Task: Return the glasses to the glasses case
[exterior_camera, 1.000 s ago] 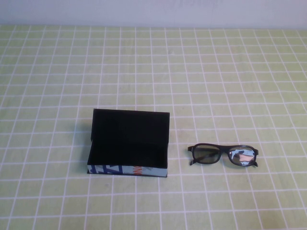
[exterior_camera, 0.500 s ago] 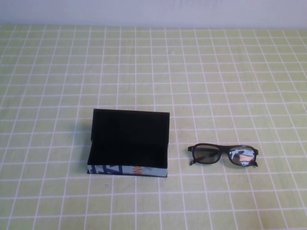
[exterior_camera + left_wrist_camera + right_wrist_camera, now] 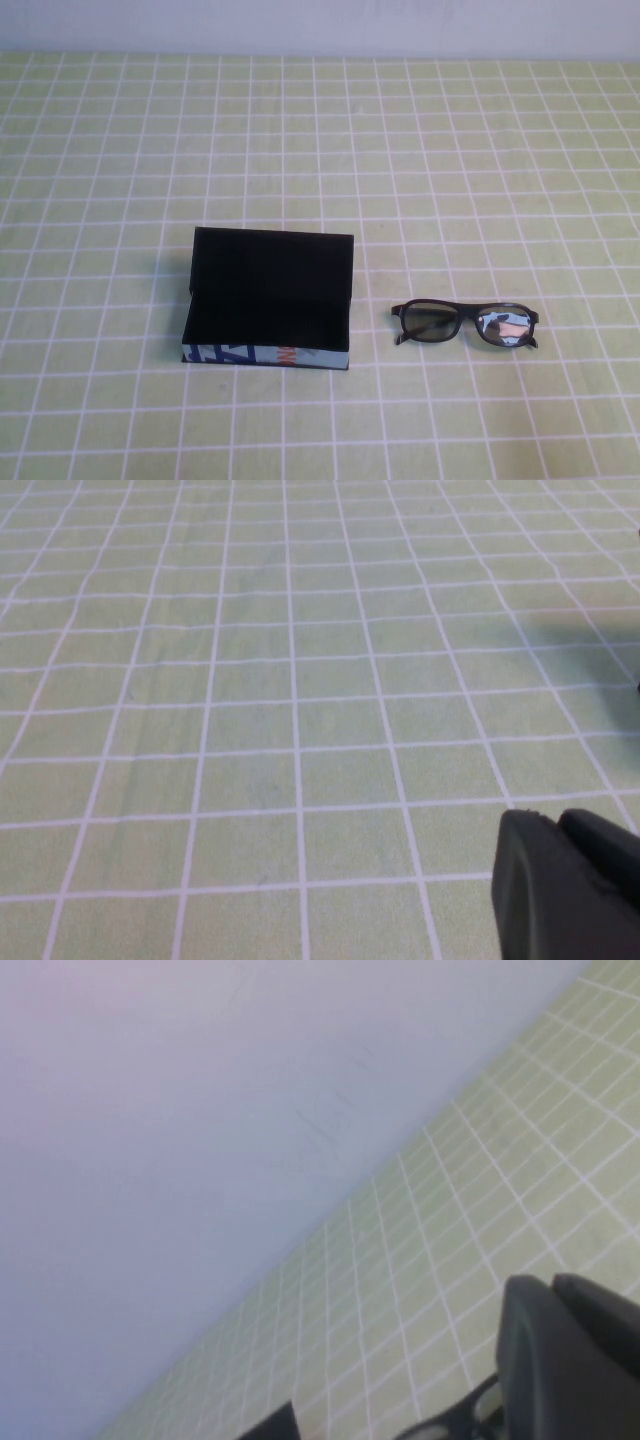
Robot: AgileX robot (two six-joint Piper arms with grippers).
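The black glasses (image 3: 465, 324) lie flat on the green checked cloth, lenses toward the front edge, just right of the glasses case (image 3: 268, 298). The case stands open, its lid raised at the back and its black inside empty. Neither arm shows in the high view. In the left wrist view my left gripper (image 3: 558, 820) hovers over bare cloth, its dark fingers pressed together with nothing between them. My right gripper (image 3: 552, 1282) is shut and empty too; part of the glasses frame (image 3: 450, 1422) and a corner of the case (image 3: 270, 1425) show beyond it.
The green cloth with its white grid (image 3: 400, 150) covers the whole table. A pale wall (image 3: 320, 25) runs along the far edge.
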